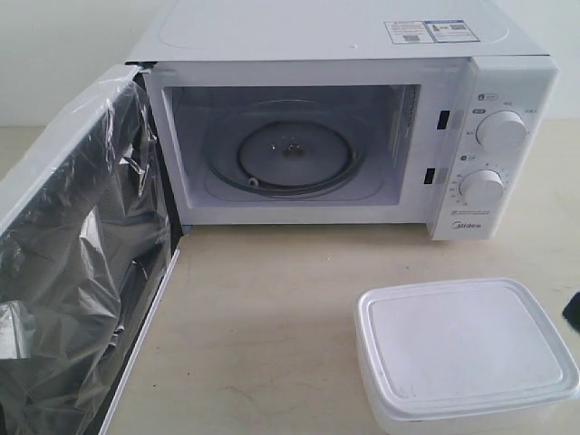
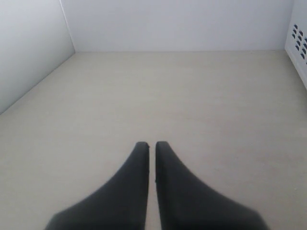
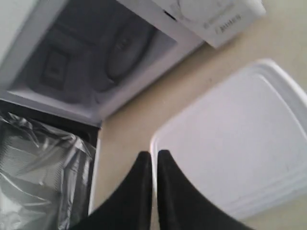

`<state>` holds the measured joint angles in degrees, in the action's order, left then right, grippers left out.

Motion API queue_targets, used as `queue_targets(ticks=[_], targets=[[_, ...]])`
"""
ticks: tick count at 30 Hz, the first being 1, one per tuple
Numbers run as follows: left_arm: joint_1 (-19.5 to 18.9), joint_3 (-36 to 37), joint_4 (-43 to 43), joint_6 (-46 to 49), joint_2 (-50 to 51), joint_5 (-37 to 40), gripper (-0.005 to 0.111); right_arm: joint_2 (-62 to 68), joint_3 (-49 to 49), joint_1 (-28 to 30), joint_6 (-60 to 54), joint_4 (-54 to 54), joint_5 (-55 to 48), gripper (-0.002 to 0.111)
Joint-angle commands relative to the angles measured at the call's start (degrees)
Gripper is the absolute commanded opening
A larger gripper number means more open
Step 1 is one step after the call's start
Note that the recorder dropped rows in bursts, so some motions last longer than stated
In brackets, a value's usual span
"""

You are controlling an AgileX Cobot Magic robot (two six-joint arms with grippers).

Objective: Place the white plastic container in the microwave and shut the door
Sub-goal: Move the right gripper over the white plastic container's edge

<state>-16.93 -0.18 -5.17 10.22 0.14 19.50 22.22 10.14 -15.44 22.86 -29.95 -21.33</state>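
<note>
**A:** Where is the box?

**B:** The white plastic container [image 1: 467, 353] sits on the table [image 1: 263, 317] with its lid [image 1: 462, 331] on. It is out in front of the microwave [image 1: 344, 36], on the side with the two knobs [image 1: 500, 130], and clear of it.

**A:** And the door?

**B:** The door [image 1: 86, 263] is swung wide open on the left side. Loose clear film [image 1: 54, 317] lies crinkled over its inner face. The glass turntable [image 1: 294, 154] shows inside the cavity.

**A:** What about the right gripper?

**B:** The right gripper [image 3: 153, 154] has its two dark fingers pressed together and holds nothing. In its wrist view the tips show just beside the container's rim. I cannot tell whether they touch it.

**A:** And the left one?

**B:** The left gripper [image 2: 151, 144] is also closed, with only a thin slit between the fingers and nothing between them. It hangs over open table, facing the corner where the table meets two pale walls.
</note>
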Motion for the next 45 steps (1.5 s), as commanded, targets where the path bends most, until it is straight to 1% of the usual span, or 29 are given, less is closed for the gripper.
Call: queue_targets(ticks=[1, 4, 7, 10, 12, 15, 18, 20, 23, 25, 26, 30, 37, 45], targets=[[-0.2, 0.2, 0.1, -0.4, -0.1, -0.1, 0.004, 6.8, 0.5, -2.5, 3.7, 0.9, -2.2, 0.000], [-0.2, 0.2, 0.1, -0.4, -0.1, -0.1, 0.004, 7.1, 2.4, -2.9, 3.6, 5.1, -4.8, 0.000], [-0.2, 0.2, 0.1, -0.4, -0.1, -0.1, 0.004, 7.6, 6.9, -2.9, 4.3, 14.2, -9.6, 0.000], [-0.2, 0.2, 0.1, -0.4, -0.1, -0.1, 0.004, 11.3, 12.0, -2.9, 5.6, 24.7, -17.7, 0.000], [-0.2, 0.2, 0.1, -0.4, -0.1, -0.1, 0.004, 15.0, 13.9, -2.9, 3.8, 26.3, -20.8, 0.000], [-0.2, 0.2, 0.1, -0.4, -0.1, -0.1, 0.004, 20.8, 15.7, -2.9, -1.8, 24.1, -21.9, 0.000], [-0.2, 0.2, 0.1, -0.4, -0.1, -0.1, 0.004, 26.7, 17.0, -2.9, -4.0, 24.1, -21.7, 0.000], [-0.2, 0.2, 0.1, -0.4, -0.1, -0.1, 0.004, 30.0, 18.0, -2.9, -7.8, 23.0, -21.6, 0.000], [-0.2, 0.2, 0.1, -0.4, -0.1, -0.1, 0.004, 34.0, 19.2, -3.2, -17.9, 11.2, -18.3, 0.000], [-0.2, 0.2, 0.1, -0.4, -0.1, -0.1, 0.004, 36.4, 20.2, -4.8, -24.1, 4.0, -14.7, 0.000], [-0.2, 0.2, 0.1, -0.4, -0.1, -0.1, 0.004, 37.8, 20.7, -5.9, -25.3, 2.5, -13.4, 0.000], [-0.2, 0.2, 0.1, -0.4, -0.1, -0.1, 0.004, 44.8, 22.7, -11.1, -26.4, 1.3, -8.8, 0.000], [-0.2, 0.2, 0.1, -0.4, -0.1, -0.1, 0.004, 54.0, 25.2, -17.9, -26.3, 1.1, -2.1, 0.000], [-0.2, 0.2, 0.1, -0.4, -0.1, -0.1, 0.004, 59.0, 25.2, -19.0, -25.7, 1.5, -1.7, 0.000]])
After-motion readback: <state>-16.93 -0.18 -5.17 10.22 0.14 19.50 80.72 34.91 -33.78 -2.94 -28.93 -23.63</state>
